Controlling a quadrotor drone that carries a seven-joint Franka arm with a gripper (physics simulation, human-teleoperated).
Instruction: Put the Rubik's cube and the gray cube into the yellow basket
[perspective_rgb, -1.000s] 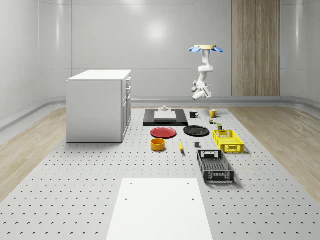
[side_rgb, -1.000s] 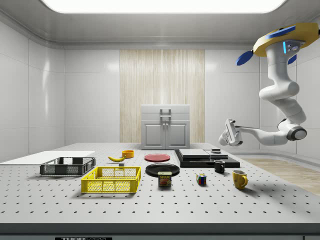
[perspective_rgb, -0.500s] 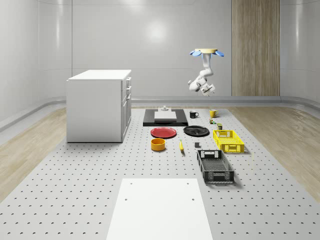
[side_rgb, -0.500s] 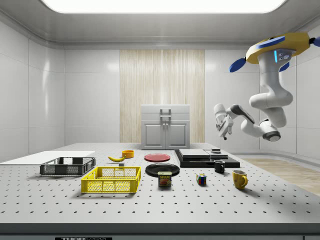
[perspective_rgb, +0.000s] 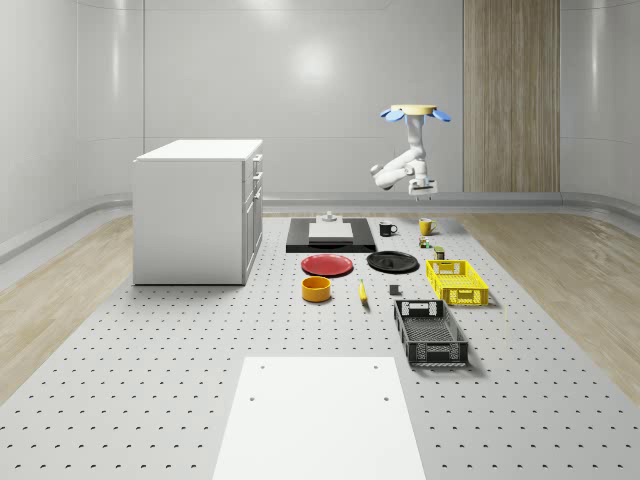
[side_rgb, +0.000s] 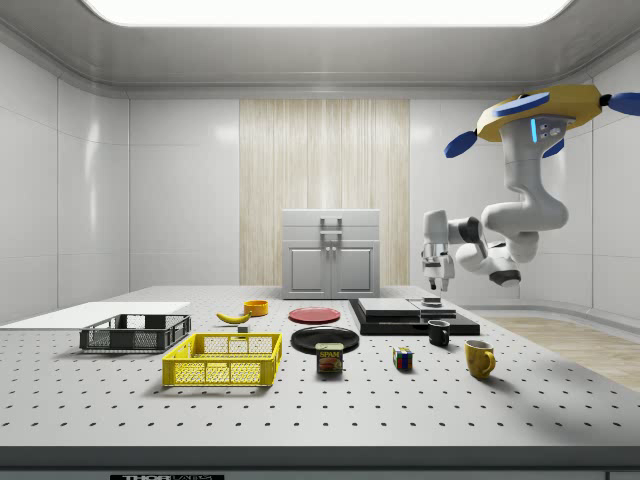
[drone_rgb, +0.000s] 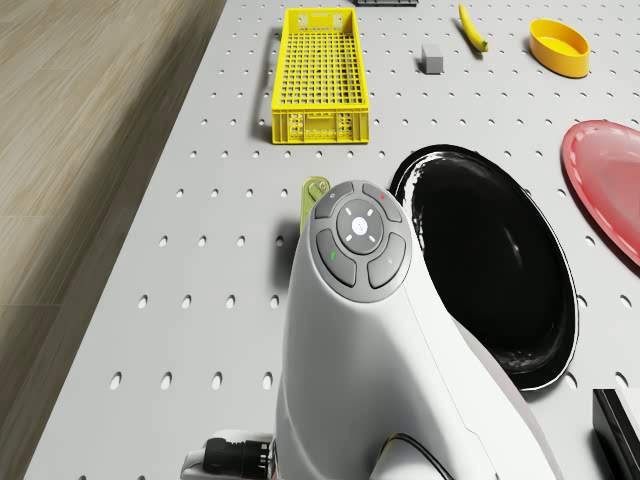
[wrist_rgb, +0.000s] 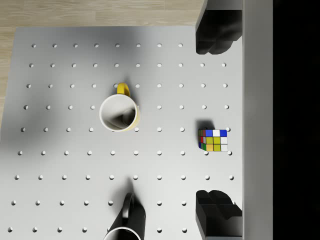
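Observation:
The Rubik's cube lies on the perforated table, small in the side view and the whole-scene view. My gripper points straight down, open, high above the cube with nothing between its fingers; it also shows in the side view and the whole-scene view. The drone hovers over the table's far end by the mugs. The gray cube sits on the table a little way beside the yellow basket, which holds nothing.
A yellow mug and a black mug stand close to the Rubik's cube. A black plate, red plate, tin can, banana and orange bowl lie around. A black basket and white cabinet stand further off.
The arm has folded so the gripper swung from pointing sideways to pointing down at the table, and moved toward the whole-scene view's right. The drone shifted toward the side view's left.

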